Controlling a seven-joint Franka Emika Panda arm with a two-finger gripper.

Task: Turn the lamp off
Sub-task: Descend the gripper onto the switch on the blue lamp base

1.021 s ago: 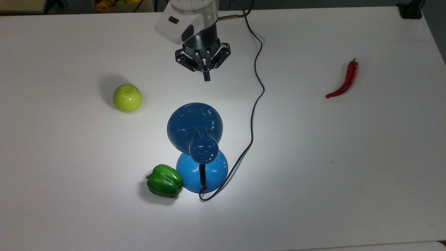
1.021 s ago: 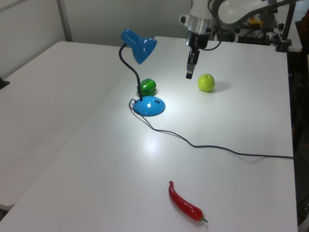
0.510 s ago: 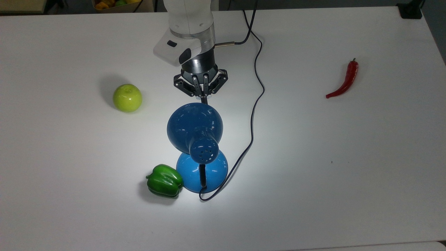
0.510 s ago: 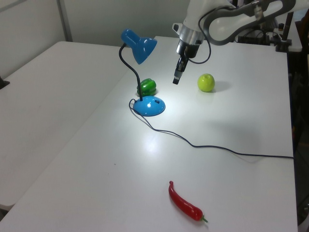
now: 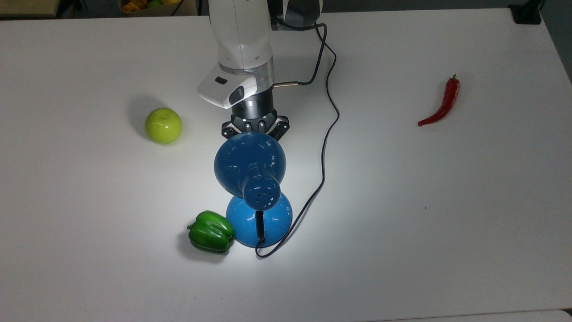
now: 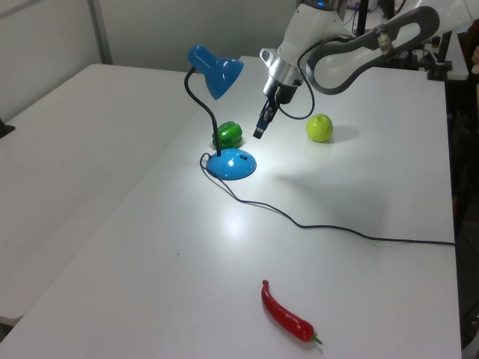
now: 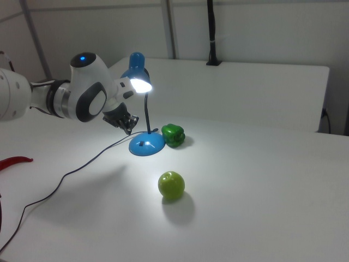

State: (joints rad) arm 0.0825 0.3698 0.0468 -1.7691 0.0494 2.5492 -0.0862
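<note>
Gripper [image 6: 259,133] status, left view: the black two-finger tool hangs tilted from the white arm, with its fingers pressed together into one narrow tip holding nothing. The tip sits in the air at about 1 o'clock from the round base of the glossy blue desk lamp with dome shade and black curved neck [image 6: 217,112], below the shade and near it. The lamp is lit: a bright pool covers the white table [image 6: 150,247] around the base. A plastic green bell pepper [image 6: 227,135] lies just beside the base at 11 o'clock; a yellow-green apple [image 6: 319,128] lies further off at 2 o'clock.

Top view: the lamp [image 5: 250,163] stands near the table centre, with the shade overlapping the base at 12 o'clock. The gripper body emerges directly above the shade's rim at 12 o'clock; the fingertips are hidden behind the shade. The thin black power cord [image 5: 328,134] runs past at 3 o'clock.

Right view: the gripper [image 7: 128,129] is at 10 o'clock from the base, under the glowing shade.

Hazards, as judgement:
- The shade hides the tip from above; a descent could strike the shade or neck and tip the lamp.
- An off-centre press could slide the base into the pepper.
- The arm could snag the cord and drag the lamp.
- The red chilli pepper [image 5: 440,102] lies well apart; no risk.
</note>
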